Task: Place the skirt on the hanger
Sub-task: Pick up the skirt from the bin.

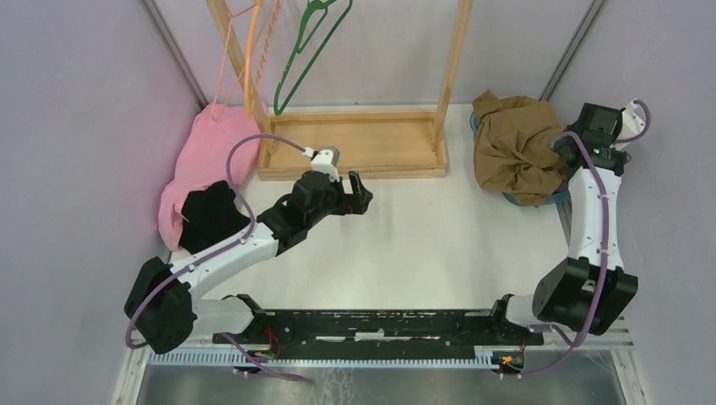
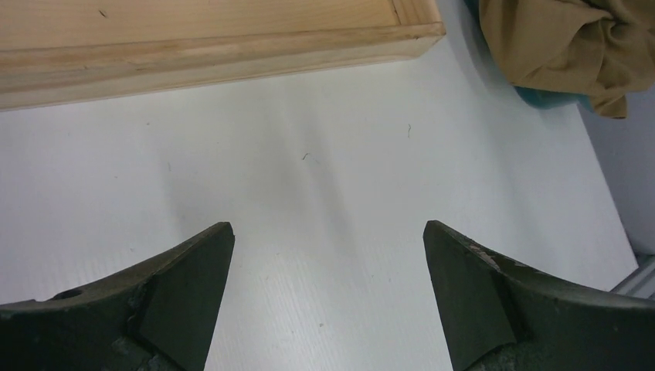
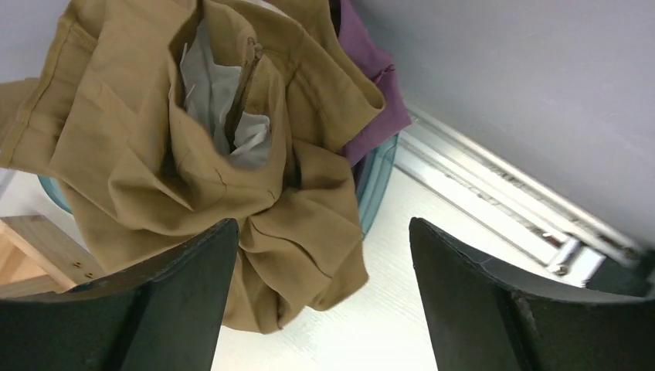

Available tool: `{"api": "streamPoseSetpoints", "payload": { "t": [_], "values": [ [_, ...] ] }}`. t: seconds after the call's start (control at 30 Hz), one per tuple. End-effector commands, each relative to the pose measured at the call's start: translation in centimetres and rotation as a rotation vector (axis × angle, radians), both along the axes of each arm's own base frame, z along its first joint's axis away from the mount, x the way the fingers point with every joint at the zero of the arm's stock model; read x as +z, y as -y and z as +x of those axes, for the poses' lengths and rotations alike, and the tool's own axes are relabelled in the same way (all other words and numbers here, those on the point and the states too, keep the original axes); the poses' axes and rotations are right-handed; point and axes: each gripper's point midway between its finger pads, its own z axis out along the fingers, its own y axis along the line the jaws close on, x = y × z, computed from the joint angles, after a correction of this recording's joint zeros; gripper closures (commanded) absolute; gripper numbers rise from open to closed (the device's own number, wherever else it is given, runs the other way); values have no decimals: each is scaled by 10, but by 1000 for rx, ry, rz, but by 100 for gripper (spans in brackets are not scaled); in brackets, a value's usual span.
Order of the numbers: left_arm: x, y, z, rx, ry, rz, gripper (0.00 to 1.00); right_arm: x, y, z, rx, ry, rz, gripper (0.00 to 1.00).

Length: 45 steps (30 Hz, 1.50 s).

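The tan skirt point(image 1: 515, 148) lies crumpled on a teal basket point(image 1: 553, 199) at the back right; its zipper and white lining show in the right wrist view point(image 3: 193, 154). My right gripper point(image 3: 323, 228) is open and empty, just above the skirt's near edge, its fingers point(image 3: 178, 294) not touching the cloth; in the top view it point(image 1: 564, 156) sits at the pile's right side. A green hanger point(image 1: 308, 51) hangs on the wooden rack point(image 1: 355, 143). My left gripper point(image 1: 359, 192) is open and empty over bare table in front of the rack base point(image 2: 216, 46).
Orange hangers point(image 1: 252, 63) hang left of the green one. Pink cloth point(image 1: 207, 156) and black cloth point(image 1: 207, 218) lie at the left wall. A purple garment point(image 3: 378, 100) lies under the skirt in the basket point(image 3: 378, 185). A metal rail point(image 3: 502, 201) runs along the right wall.
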Motion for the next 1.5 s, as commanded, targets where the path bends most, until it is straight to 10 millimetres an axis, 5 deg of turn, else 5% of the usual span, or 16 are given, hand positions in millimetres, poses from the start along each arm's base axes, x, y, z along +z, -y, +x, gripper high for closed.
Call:
{"api": "streamPoseSetpoints", "payload": {
  "t": [0.0,0.43,0.7,0.77,0.87,0.97,1.17,1.3,1.47],
  "values": [
    [-8,-3,7,61,53,131,1,-20,0,29,-19,84,147,14],
    [-36,21,-4,-13,18,235,1,-37,22,62,-87,102,132,17],
    [-35,26,-11,-32,47,246,1,-21,28,71,-105,185,89,8],
    [-35,28,-11,-37,47,248,1,-19,29,76,-96,182,85,20],
    [-35,29,-11,-33,50,254,1,-16,27,81,-78,192,83,66],
    [-33,26,-12,-23,53,259,1,-10,13,80,-30,200,73,92],
    [-27,19,-17,-7,54,253,4,59,-42,50,144,310,-40,99],
    [-21,17,-21,-4,49,244,5,126,-96,11,337,410,-64,99],
    [-9,10,-28,10,55,238,5,180,-160,-46,626,514,-8,99]
  ]
}}
